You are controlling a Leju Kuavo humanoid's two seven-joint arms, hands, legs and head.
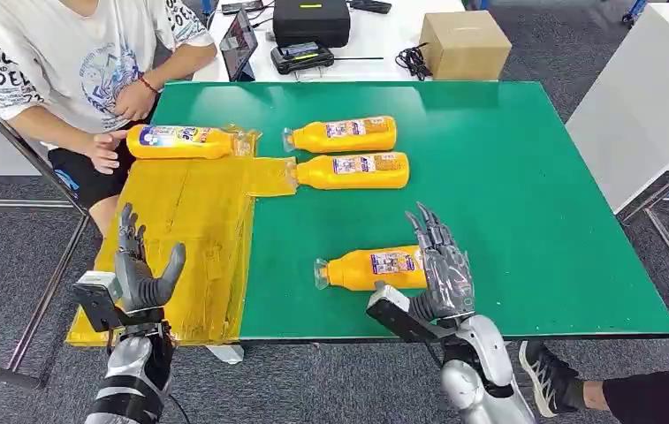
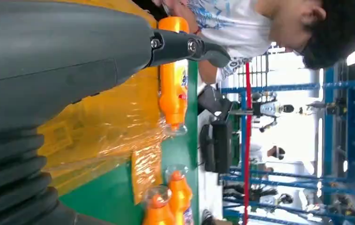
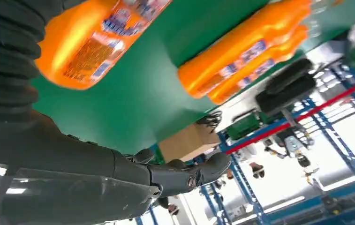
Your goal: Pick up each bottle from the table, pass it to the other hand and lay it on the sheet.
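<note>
Several orange bottles lie on their sides. The nearest bottle (image 1: 373, 268) (image 3: 95, 40) rests on the green table (image 1: 507, 194) near its front edge, and my right hand (image 1: 441, 265) (image 3: 119, 183) hovers over its base end with fingers spread, holding nothing. Two more bottles (image 1: 341, 135) (image 1: 353, 171) (image 3: 241, 61) lie mid-table. One bottle (image 1: 180, 141) (image 2: 174, 79) lies on the far end of the yellow sheet (image 1: 180, 247) (image 2: 100, 126). My left hand (image 1: 140, 269) (image 2: 72, 61) hovers open over the sheet's near left corner.
A person in a white T-shirt (image 1: 83, 62) sits at the table's far left corner, hands close to the sheet. A cardboard box (image 1: 465, 44), a black case (image 1: 311, 19) and a tablet (image 1: 238, 44) sit on a white table behind.
</note>
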